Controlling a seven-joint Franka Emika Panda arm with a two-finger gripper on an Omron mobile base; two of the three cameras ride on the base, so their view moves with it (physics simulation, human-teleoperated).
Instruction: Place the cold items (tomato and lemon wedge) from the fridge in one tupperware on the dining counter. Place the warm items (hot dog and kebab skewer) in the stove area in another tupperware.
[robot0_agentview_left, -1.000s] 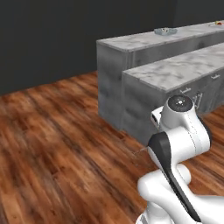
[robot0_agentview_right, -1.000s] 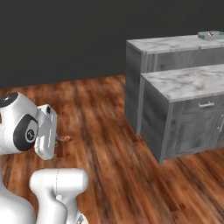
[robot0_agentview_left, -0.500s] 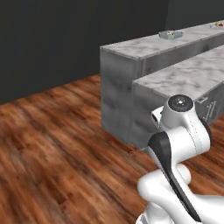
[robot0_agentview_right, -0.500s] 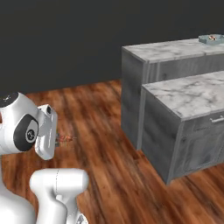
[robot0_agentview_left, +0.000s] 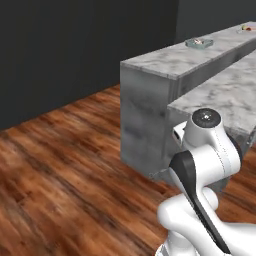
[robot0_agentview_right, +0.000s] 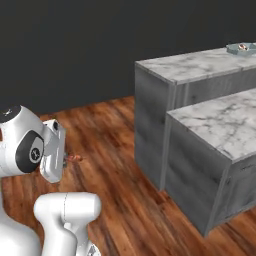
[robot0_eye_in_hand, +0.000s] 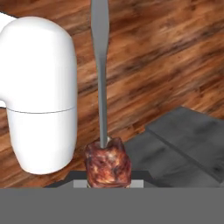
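My gripper is shut on the kebab skewer: a red-brown meat chunk sits between the jaws, and its grey stick runs up the hand view over wood floor. From the right base view the gripper hangs low beside the folded arm, with the skewer's red-brown end poking out. The dining counter stands ahead to the right. A pale blue-green tupperware rests on its top with something small and reddish inside. The fridge and stove area are out of view.
A lower marble-topped block with grey fronts stands just in front of the dining counter, close to the arm. Another small object lies further along the counter. Wood floor stretches to the left, before a dark wall.
The whole picture has shifted: the base has moved, and both counters now sit closer in the views. The arm keeps its folded pose, still gripping the skewer.
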